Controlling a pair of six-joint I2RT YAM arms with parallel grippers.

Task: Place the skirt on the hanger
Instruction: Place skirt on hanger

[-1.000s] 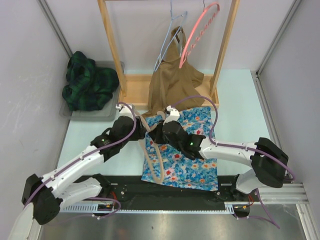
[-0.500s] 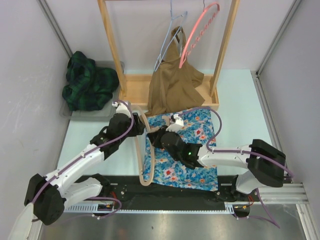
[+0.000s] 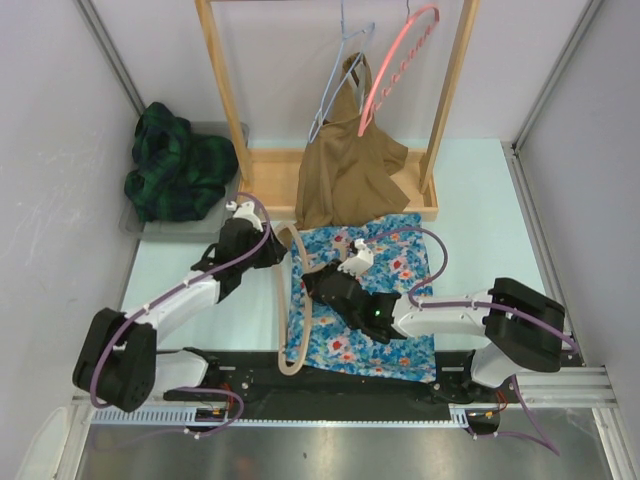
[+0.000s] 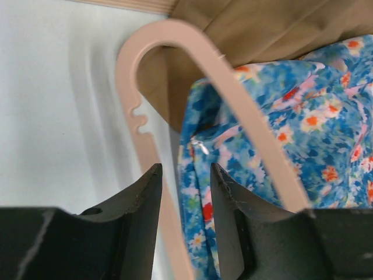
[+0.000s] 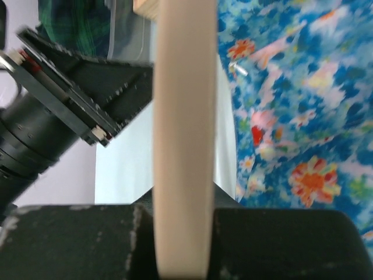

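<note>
The blue floral skirt [image 3: 370, 300] lies flat on the table in front of the rack. A beige hanger [image 3: 283, 330] lies along its left edge, its curved end [image 4: 175, 32] by the skirt's top left corner. My right gripper [image 3: 322, 287] is shut on one hanger bar [image 5: 183, 116], above the skirt [image 5: 291, 116]. My left gripper [image 4: 185, 186] is open at that corner. The hanger's other bar and the skirt's edge [image 4: 201, 192] run between its fingers. The zipper pull [image 4: 199, 147] shows just ahead of it.
A wooden rack [image 3: 232, 110] stands behind, with a brown garment [image 3: 350, 170] on a blue wire hanger [image 3: 335, 85] and a bare pink hanger [image 3: 400, 60]. The brown hem [image 4: 262, 29] touches the skirt's top. A green plaid garment [image 3: 175, 165] fills a grey tray far left.
The hanger's lower end has swung left, toward the skirt's left edge. My right gripper moved down with it. The left jaws have narrowed a little.
</note>
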